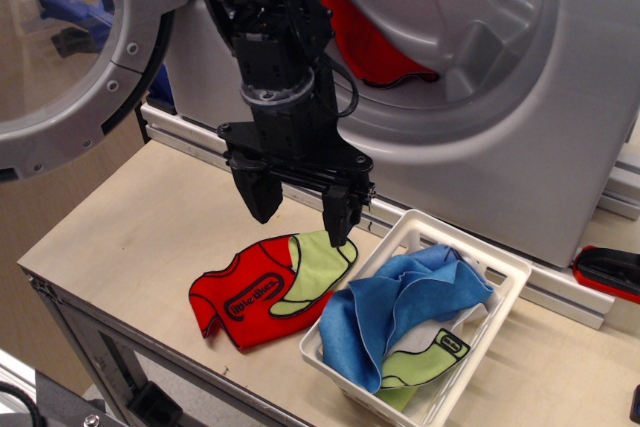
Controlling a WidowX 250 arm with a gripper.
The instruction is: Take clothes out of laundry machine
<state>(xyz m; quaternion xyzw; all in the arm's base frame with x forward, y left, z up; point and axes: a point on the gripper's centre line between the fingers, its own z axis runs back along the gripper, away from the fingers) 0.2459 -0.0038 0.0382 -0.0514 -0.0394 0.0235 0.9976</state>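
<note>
the fingers (298, 215) are hanging apart and empty, just above the red and lime-green garment (270, 289) lying flat on the wooden surface (120, 237), its long axis running from lower left to upper right, toward the right fingertip. the remaining red cloth (368, 44), soft with thin black edging, is sitting up and behind the fingers inside the ribbed grey drum of the laundry machine (560, 97). right of the fingers, the white slotted basket (497, 267) is holding crumpled blue fabric (400, 312).

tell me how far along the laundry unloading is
Done: a red and green garment lies on the table, blue cloth sits in the white basket. In hand: nothing; the open gripper hovers over the garment. Left: a red piece inside the washer.
</note>
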